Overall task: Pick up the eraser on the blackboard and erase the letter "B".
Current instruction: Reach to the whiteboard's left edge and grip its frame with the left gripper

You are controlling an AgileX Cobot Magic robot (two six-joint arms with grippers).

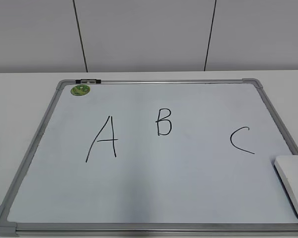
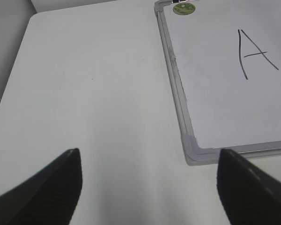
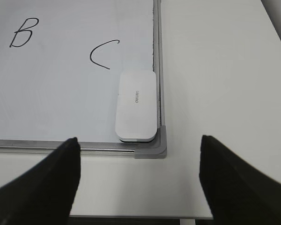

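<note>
The blackboard (image 1: 149, 188) is a white board with a grey frame, lying flat on the table. The letter "B" (image 1: 164, 121) is in thin black marker at its middle, also in the right wrist view (image 3: 24, 32). The white eraser (image 1: 294, 184) lies in the board's near right corner, also in the right wrist view (image 3: 136, 105). My right gripper (image 3: 139, 180) is open and empty, over the table edge just short of that corner. My left gripper (image 2: 149, 187) is open and empty, over bare table beside the board's near left corner (image 2: 193, 150). Neither gripper shows in the exterior view.
Letter "A" (image 1: 103, 140) is left of the B and letter "C" (image 1: 241, 140) is right of it. A round green magnet (image 1: 80, 90) sits at the board's far left corner. The white table (image 2: 93, 93) extends left of the board; its front edge (image 3: 131, 216) lies under my right gripper.
</note>
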